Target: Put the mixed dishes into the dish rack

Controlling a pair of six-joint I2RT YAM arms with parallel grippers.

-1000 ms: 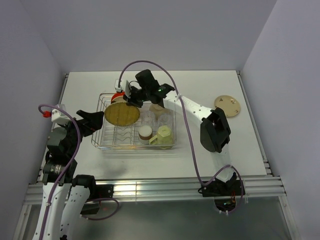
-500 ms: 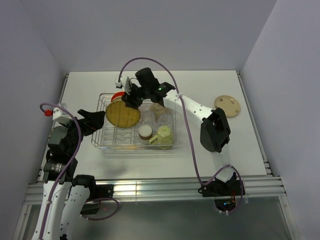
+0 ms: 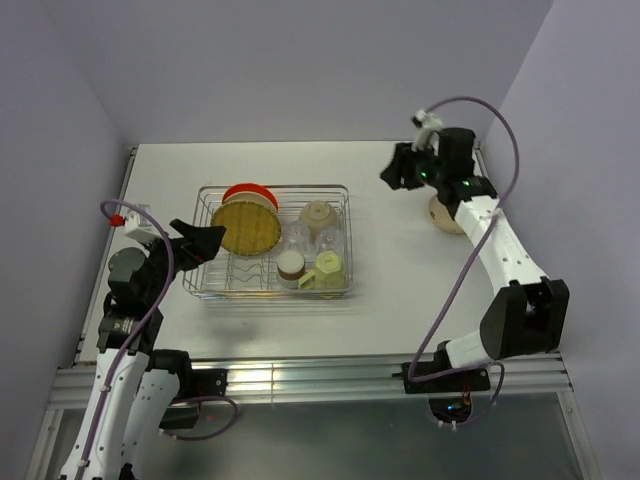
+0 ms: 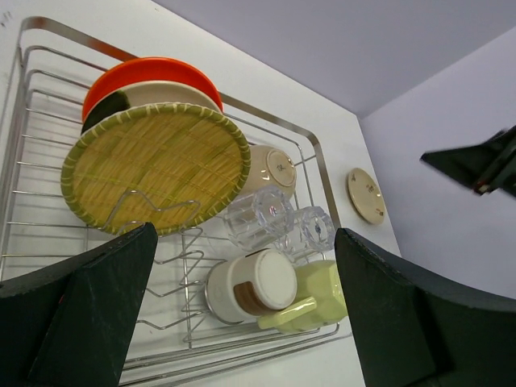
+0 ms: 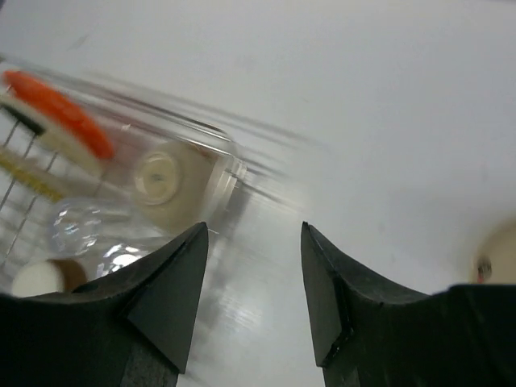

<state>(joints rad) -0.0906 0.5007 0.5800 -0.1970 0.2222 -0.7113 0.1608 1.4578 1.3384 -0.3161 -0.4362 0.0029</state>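
The loading is looking nearly finished. The dish rack (image 3: pixel 347 232) is sitting left of centre on the desk (image 3: pixel 410 290). It is already carrying the orange plate (image 3: pixel 250 191), a cream plate (image 4: pixel 149 90) and the yellow woven plate (image 3: pixel 247 227), all standing on edge in the dividers. The beige bowl (image 3: pixel 318 213), clear cups (image 3: pixel 297 238), brown cup (image 3: pixel 291 265) and pale green mug (image 3: pixel 330 268) are crowding its right half. One tan plate (image 3: pixel 443 214) is lying flat on the desk well apart from the rack, partly hidden under the right arm. The right hand (image 3: pixel 400 172) is hanging above the far right of the desk near that plate, its fingers standing apart and gripping nothing. The left hand (image 3: pixel 205 243) is waiting just beside the rack's left rim, spread wide and empty. The step in hand is probably the fetch of this last plate. Next, the right hand is going to need a bite on the plate's rim, and a plate lying flat is offering little to catch. The plate is sitting close to the desk's right edge and the side wall, so room there is tight. The bare desk between plate and rack is leaving an open path, and free divider slots are showing in front of the woven plate.
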